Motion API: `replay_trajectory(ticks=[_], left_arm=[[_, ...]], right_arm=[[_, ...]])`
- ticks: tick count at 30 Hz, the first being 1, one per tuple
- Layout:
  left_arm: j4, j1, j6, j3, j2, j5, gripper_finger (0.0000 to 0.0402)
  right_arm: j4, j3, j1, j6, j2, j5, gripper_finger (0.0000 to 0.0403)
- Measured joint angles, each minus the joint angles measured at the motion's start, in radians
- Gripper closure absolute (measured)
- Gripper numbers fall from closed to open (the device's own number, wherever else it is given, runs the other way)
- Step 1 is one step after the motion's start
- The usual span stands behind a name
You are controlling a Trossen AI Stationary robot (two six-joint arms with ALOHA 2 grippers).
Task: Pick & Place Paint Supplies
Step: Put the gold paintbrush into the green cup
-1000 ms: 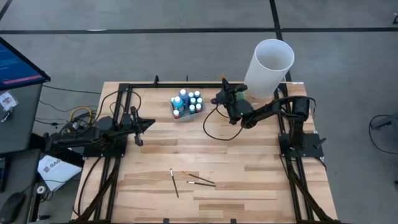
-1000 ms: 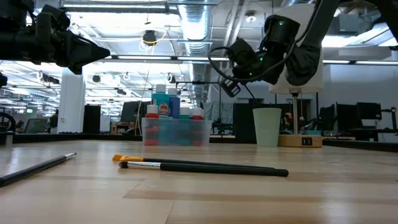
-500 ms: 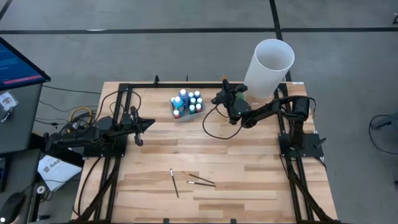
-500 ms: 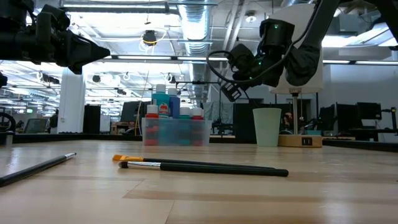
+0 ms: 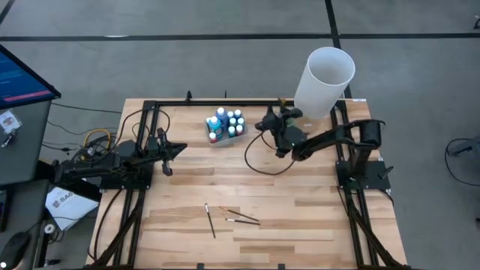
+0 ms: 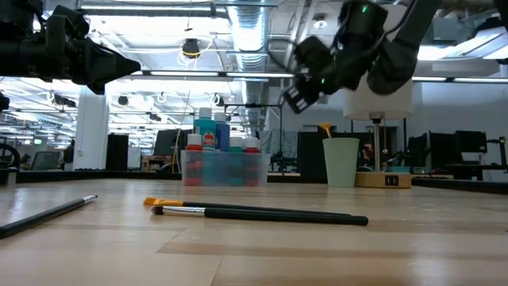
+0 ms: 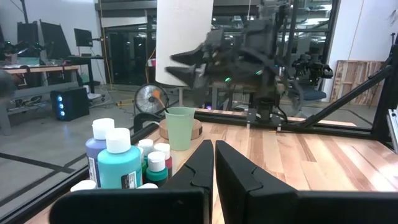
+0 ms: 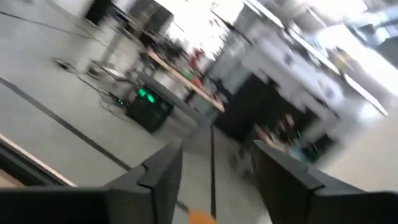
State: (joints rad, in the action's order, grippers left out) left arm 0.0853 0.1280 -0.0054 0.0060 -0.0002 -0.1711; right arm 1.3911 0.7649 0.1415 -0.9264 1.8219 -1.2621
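The right claw (image 5: 279, 118) hangs with fingers apart above the pale green cup (image 6: 340, 161), where the orange brush (image 6: 325, 129) now stands, so the remaining brushes (image 5: 229, 216) lie well away on the near tabletop (image 5: 300, 217), their handles running mostly crosswise.

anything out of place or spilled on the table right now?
Nothing spilled. Three thin brushes lie loose on the bare wood near the table's front edge, far from the clear box of small paint bottles. An orange-tipped brush stands in the pale green cup. Right hand is open beside it.
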Motion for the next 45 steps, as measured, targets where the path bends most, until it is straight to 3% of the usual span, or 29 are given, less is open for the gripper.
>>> replay_trajectory(ticks=[4, 10, 15, 18, 23, 25, 26, 29, 31, 33, 36, 41, 45], left_arm=[[0.001, 0.000, 0.000, 0.000, 0.000, 0.000, 0.0400], [0.005, 0.000, 0.000, 0.000, 0.000, 0.001, 0.0400], [0.007, 0.000, 0.000, 0.000, 0.000, 0.001, 0.0400], [0.008, 0.000, 0.000, 0.000, 0.000, 0.001, 0.0400], [0.012, 0.000, 0.000, 0.000, 0.000, 0.000, 0.0400], [0.014, 0.000, 0.000, 0.000, 0.000, 0.000, 0.0400], [0.014, 0.000, 0.000, 0.000, 0.000, 0.000, 0.0400], [0.015, 0.000, 0.000, 0.000, 0.000, 0.000, 0.0400], [0.017, 0.000, 0.000, 0.000, 0.000, 0.000, 0.0400], [0.020, 0.000, 0.000, 0.000, 0.000, 0.000, 0.0400], [0.023, 0.000, 0.000, 0.000, 0.000, 0.000, 0.0400], [0.029, 0.000, 0.000, 0.000, 0.000, 0.000, 0.0400], [0.029, 0.000, 0.000, 0.000, 0.000, 0.000, 0.0400]], right_arm=[[-0.023, 0.017, -0.104, -0.057, -0.049, -0.288, 0.0187], [-0.042, 0.028, -0.290, -0.066, -0.104, -0.305, 0.0182], [-0.045, 0.005, -0.350, 0.190, -0.101, -0.309, 0.0206], [-0.050, 0.024, -0.397, 0.252, -0.079, -0.260, 0.0225], [-0.135, 0.168, -0.446, 0.269, -0.102, 0.050, 0.0272], [-0.413, 0.268, -0.431, 0.389, -0.130, 0.203, 0.0296], [-0.649, 0.333, -0.412, 0.513, -0.150, 0.320, 0.0310], [-1.323, 0.590, -0.309, 0.853, -0.152, 0.862, 0.0341], [-1.614, 0.756, -0.249, 0.960, -0.115, 1.071, 0.0352], [-1.867, 0.867, -0.210, 1.067, -0.089, 1.114, 0.0356], [-2.190, 0.946, -0.189, 1.248, -0.055, 1.060, 0.0356], [-2.633, 0.898, -0.208, 1.625, -0.040, 0.894, 0.0339], [-2.898, 0.800, -0.247, 1.912, -0.036, 0.858, 0.0331]])
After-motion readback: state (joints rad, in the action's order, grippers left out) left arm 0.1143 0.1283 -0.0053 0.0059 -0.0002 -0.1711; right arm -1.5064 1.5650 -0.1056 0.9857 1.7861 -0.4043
